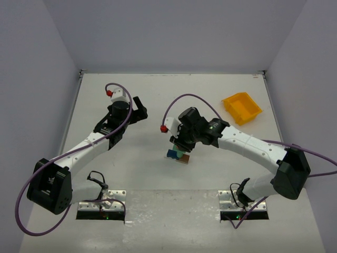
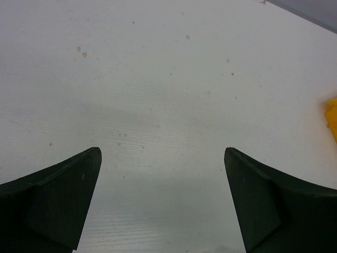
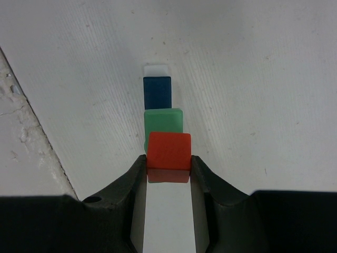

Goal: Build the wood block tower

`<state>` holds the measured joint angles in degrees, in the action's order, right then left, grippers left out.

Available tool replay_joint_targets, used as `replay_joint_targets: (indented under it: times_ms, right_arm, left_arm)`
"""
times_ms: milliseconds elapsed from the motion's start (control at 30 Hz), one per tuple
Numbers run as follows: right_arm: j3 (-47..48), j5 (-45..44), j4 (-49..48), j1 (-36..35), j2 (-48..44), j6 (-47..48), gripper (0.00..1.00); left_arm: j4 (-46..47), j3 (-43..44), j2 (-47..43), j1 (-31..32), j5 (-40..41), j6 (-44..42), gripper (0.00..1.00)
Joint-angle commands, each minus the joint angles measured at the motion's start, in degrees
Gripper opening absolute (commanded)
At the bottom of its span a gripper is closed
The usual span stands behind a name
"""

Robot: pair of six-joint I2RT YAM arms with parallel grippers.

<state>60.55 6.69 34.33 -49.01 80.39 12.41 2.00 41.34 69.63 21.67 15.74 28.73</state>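
My right gripper (image 3: 168, 161) is shut on a red block (image 3: 168, 149), one finger on each side of it. Beyond the red block a mint green block (image 3: 164, 122), a blue block (image 3: 157, 90) and a pale block (image 3: 157, 69) run in one line; I cannot tell from this angle whether they are stacked or lying in a row. From above, the right gripper (image 1: 181, 143) hangs over the small group of blocks (image 1: 176, 155) at mid-table, hiding the red one. My left gripper (image 1: 141, 109) is open over bare table, its jaws wide (image 2: 162, 153) with nothing between them.
A yellow plastic bin (image 1: 241, 108) sits at the back right, and its edge shows in the left wrist view (image 2: 331, 118). The table (image 1: 158, 84) is white, with grey walls on three sides. Purple cables loop over both arms.
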Motion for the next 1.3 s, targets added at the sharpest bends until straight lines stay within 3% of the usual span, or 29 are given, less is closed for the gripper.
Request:
replay_joint_targets:
  times_ms: [0, 1267]
  right_arm:
    - [1.2, 1.0, -2.0, -0.4, 0.2, -0.1, 0.32]
    - [1.6, 1.6, -2.4, -0.4, 1.2, 0.3, 0.38]
  left_arm:
    - [3.3, 0.3, -1.7, -0.6, -0.5, -0.5, 1.00]
    - [3.9, 0.0, -1.8, -0.6, -1.6, -0.7, 1.00]
